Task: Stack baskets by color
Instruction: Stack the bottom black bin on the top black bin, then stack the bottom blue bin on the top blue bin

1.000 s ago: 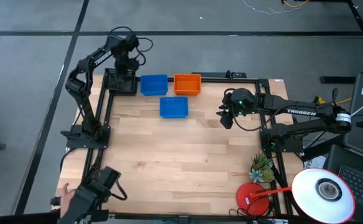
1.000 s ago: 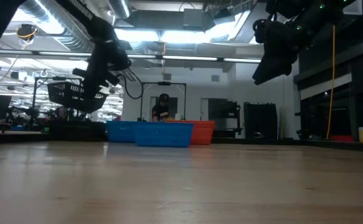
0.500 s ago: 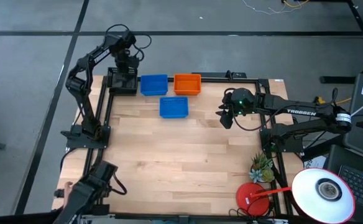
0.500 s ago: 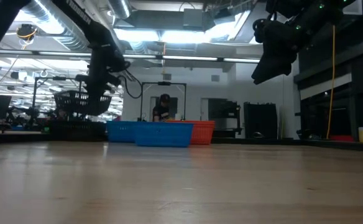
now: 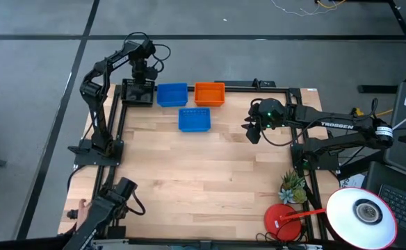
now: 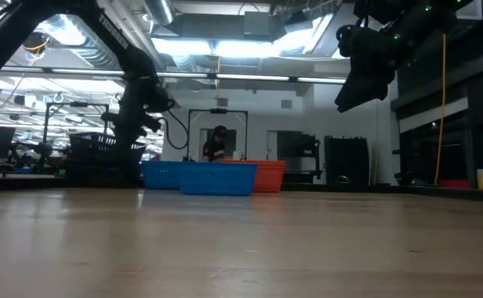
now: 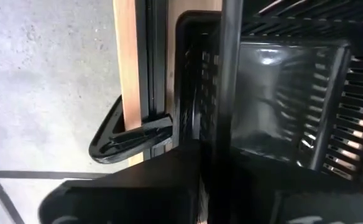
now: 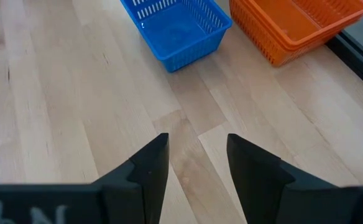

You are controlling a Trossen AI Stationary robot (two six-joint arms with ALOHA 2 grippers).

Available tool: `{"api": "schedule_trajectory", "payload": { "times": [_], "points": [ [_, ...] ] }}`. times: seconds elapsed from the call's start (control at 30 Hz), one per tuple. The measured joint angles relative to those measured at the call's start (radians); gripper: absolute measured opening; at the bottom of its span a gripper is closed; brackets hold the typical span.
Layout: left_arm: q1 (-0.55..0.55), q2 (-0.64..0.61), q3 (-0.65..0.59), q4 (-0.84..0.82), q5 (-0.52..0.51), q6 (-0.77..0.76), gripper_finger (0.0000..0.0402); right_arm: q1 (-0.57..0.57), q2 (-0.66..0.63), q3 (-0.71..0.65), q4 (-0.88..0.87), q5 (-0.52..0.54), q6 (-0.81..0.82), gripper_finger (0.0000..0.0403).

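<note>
Wood planks of the table are lying bare across the near half, with a red lamp base and a small plant sitting by the near right corner. At the near left corner a person's hand is showing beside a dark device. Farther in, the right gripper is hovering above the right-hand side of the table, its fingers spread apart and holding nothing. Beyond it a single blue basket is sitting on the boards, well apart from that gripper. Against the far edge a second blue basket and the orange baskets are standing just beside each other. At the far left corner the left gripper is clenched on the rim of a black basket, which is sitting in the black basket stack.
</note>
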Motion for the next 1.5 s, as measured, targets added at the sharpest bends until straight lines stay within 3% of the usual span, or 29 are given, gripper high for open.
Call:
{"api": "schedule_trajectory", "payload": {
  "times": [0.17,0.53,0.67,0.8,1.0,1.2,1.33,1.5],
  "points": [
    [-0.010,0.002,0.000,-0.001,-0.094,-0.114,0.0010,0.000,0.000,0.000,0.000,-0.001,0.002,0.0163],
    [-0.013,0.002,0.000,0.001,-0.061,-0.124,0.0070,0.000,0.000,0.000,-0.014,-0.001,0.001,0.0163],
    [-0.020,0.002,0.005,-0.005,-0.113,-0.165,0.0078,0.000,0.000,0.000,-0.013,-0.001,0.000,0.0163],
    [-0.050,0.002,0.054,-0.040,-0.228,-0.226,0.0075,0.000,0.000,0.000,0.028,-0.001,-0.001,0.0163],
    [-0.125,0.000,0.183,-0.102,-0.239,-0.379,0.0073,0.000,0.010,0.000,0.128,-0.017,0.011,0.0163],
    [-0.244,-0.006,0.283,-0.181,-0.062,-0.703,0.0073,0.000,0.134,0.001,0.290,-0.017,0.050,0.0163],
    [-0.334,-0.017,0.309,-0.395,0.031,-0.926,0.0073,-0.011,0.229,0.051,0.358,-0.020,-0.013,0.0163],
    [-0.448,-0.172,0.190,-0.391,0.190,-0.936,0.0073,-0.015,0.358,0.232,0.296,-0.036,-0.148,0.0163]
  ]
}}
